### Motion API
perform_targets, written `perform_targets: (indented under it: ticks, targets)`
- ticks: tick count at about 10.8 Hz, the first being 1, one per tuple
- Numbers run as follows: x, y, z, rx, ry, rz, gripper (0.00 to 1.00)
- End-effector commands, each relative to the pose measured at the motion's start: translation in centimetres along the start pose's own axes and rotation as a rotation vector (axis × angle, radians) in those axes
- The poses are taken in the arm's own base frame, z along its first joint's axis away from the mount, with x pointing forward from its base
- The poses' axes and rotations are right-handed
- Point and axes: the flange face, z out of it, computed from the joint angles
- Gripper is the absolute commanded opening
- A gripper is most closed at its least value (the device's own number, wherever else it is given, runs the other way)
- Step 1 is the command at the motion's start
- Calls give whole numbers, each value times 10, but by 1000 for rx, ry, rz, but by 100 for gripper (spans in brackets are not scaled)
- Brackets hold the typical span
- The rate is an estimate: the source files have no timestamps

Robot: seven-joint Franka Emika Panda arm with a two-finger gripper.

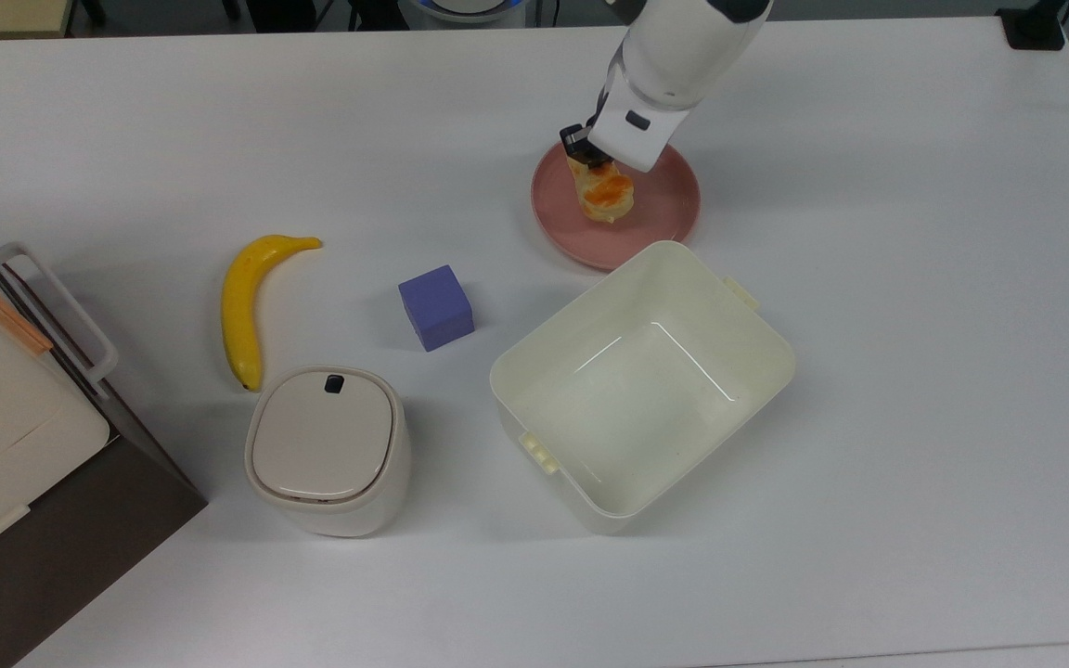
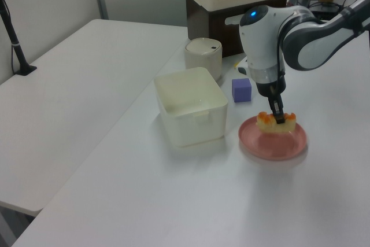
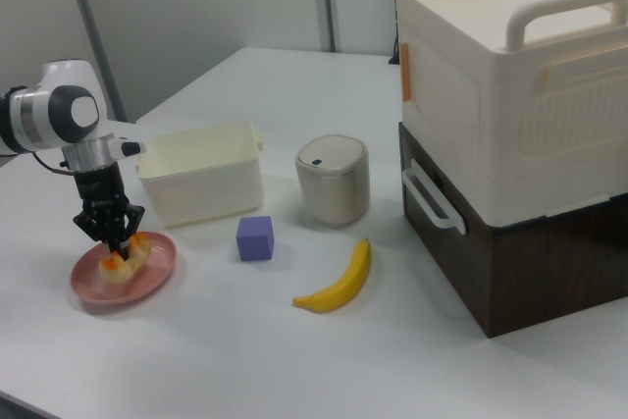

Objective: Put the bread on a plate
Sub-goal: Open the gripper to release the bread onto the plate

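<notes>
Over the plate (image 1: 660,209), my gripper (image 1: 590,158) grips the bread (image 1: 602,193); I should lower until it rests, then release gently, staying clear of the rim.

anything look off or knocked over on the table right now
Nothing stands out. The bread is over the pink plate with the claw shut on it; the banana, purple cube, lidded bin and cream tub sit undisturbed, nothing spilled.
</notes>
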Motion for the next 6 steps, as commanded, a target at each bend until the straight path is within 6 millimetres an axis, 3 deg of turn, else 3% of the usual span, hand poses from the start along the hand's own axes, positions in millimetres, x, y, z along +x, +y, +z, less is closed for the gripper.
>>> perform_targets:
  ticks: [1,2,3,6]
  targets:
    - [4,-1,6,13,10,13,8]
    - [4,2,4,15,12,21,66]
    - [4,2,1,12,17,53,97]
    - [4,5,0,1,18,82,100]
